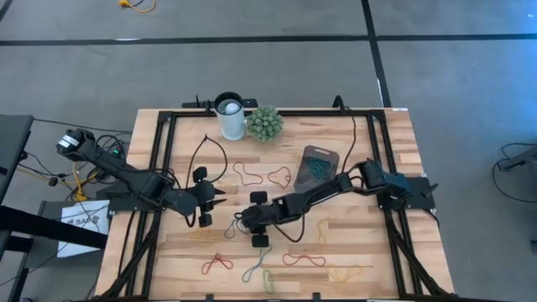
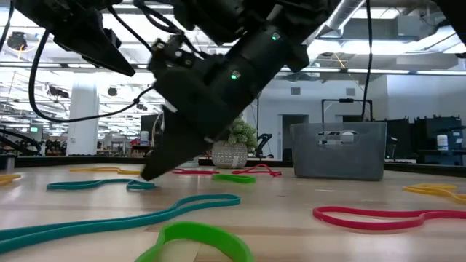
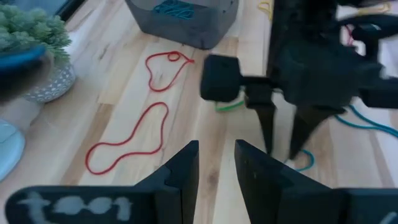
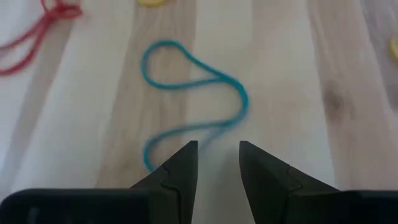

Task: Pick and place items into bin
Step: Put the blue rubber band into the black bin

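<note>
— What sits on the worktop (image 1: pixel 386 134)?
— The bin (image 1: pixel 319 164), behind the right pincer (image 1: pixel 241 221), holding a tangle of teal bands (image 3: pixel 174 9). One white cup (image 1: pixel 230 116) and one plant ball (image 1: pixel 263 122) stand farther back.
— And the pincers?
— The right pincer's fingers are slightly spread, empty, over a teal band (image 4: pixel 193 99). The left pincer (image 1: pixel 220 201), just beside it, is slightly spread too, holding nothing. Two red bands (image 3: pixel 134 112) lie ahead of it.

Both arms reach toward mid-table, left pincer (image 1: pixel 220 202) and right pincer (image 1: pixel 238 223) slightly parted.
</note>
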Robot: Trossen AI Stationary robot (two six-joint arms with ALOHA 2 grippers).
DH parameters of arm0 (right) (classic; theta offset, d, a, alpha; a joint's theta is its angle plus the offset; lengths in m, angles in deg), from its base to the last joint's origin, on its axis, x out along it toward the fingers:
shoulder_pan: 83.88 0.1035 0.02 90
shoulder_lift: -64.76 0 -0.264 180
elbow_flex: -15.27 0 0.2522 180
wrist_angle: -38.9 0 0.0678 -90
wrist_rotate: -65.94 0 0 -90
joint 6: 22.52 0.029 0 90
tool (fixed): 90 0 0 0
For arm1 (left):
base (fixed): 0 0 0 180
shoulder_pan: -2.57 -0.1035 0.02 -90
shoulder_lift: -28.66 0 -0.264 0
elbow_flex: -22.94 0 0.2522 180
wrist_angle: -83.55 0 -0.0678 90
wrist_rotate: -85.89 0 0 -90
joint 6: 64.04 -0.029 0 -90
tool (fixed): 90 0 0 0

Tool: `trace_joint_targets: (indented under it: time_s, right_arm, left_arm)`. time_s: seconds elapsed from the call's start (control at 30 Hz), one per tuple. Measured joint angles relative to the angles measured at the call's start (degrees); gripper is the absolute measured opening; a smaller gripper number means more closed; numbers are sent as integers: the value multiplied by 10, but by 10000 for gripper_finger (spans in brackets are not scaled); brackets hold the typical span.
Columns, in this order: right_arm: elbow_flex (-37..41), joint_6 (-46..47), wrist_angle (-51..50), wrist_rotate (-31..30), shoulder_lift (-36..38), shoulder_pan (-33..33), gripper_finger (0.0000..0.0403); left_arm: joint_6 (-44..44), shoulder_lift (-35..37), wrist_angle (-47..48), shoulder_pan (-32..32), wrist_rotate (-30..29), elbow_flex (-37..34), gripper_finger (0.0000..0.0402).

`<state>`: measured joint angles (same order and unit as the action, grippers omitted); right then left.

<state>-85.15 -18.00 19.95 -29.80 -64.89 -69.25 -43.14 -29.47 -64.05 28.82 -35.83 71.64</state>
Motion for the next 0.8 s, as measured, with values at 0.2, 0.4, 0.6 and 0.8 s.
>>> trace_joint_targets:
  time_s: [0.2, 0.4, 0.6, 0.8]
  right_arm:
    - [-10, 8, -3, -2, -2, 0, 111]
    - [-10, 31, -6, -2, 2, -1, 111]
    - [-10, 46, -12, -2, -8, 1, 111]
    - [-12, 47, -17, -13, -18, 4, 110]
  left_arm:
    - [0, 0, 0, 2, -7, 0, 93]
    - [0, 0, 0, 2, -7, 0, 93]
    - [0, 0, 1, 2, -7, 0, 93]
    - [0, 0, 1, 2, -7, 0, 93]
